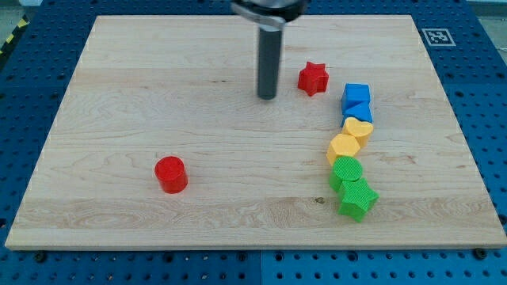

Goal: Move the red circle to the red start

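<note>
Toward the view's lower left of the wooden board (119, 95), you find the red circle (170, 174), a short upright cylinder standing alone, well apart from every other block. Its target, the red star (313, 77), sits far off at about 2 o'clock from it, in the upper middle-right of the board. My tip (267, 97) rests on the board just beside the star, at the star's 8 o'clock, with a narrow strip of bare wood between them; from the circle, the tip lies at roughly 1 o'clock and well apart. You have no jaws to check here: the arm ends in a plain dark rod, holding nothing. At 4 o'clock from the star you find a chain of touching blocks running down the view's right: a blue cube (356, 94), a second blue block (358, 111) of unclear shape, a yellow heart (358, 128), a yellow hexagon-like block (344, 148), a green circle (346, 170), and a green star (357, 198) at the bottom. A blue pegboard table (32, 261) surrounds the board.
</note>
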